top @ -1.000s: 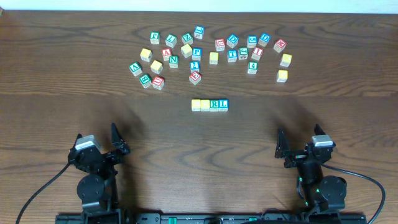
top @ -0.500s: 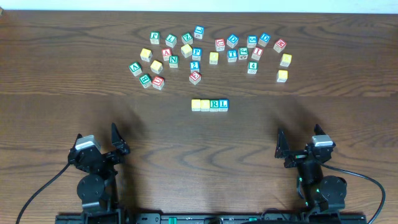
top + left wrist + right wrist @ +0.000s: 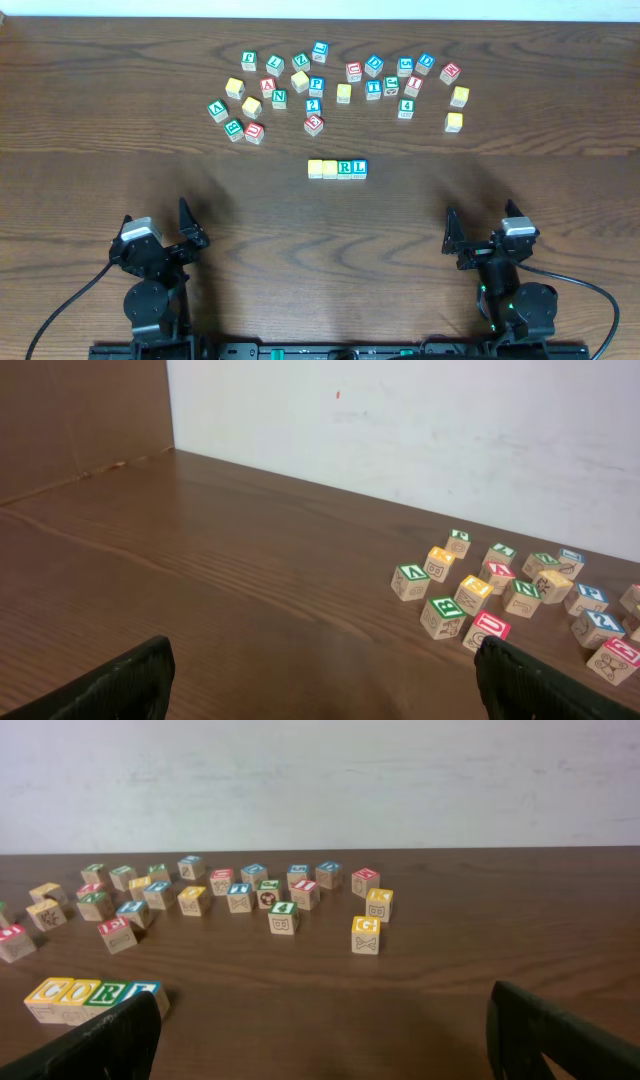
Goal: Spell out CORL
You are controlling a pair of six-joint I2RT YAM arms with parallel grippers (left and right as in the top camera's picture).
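The four wooden blocks (image 3: 337, 169) sit touching in a row in the middle of the worktop (image 3: 100, 120), looking light, rigid and slightly slick, best pinched across opposite flat sides, while the left gripper (image 3: 325, 650) and right gripper (image 3: 325, 998) stand wide open and empty at the near edge.

It looked like a robotics lab. A wood-grain worktop (image 3: 100, 120) met a bare white wall (image 3: 400, 430), with a cabled left arm (image 3: 150, 272) and right arm (image 3: 505, 272) at its near edge and toy letter blocks (image 3: 300, 80) beyond.
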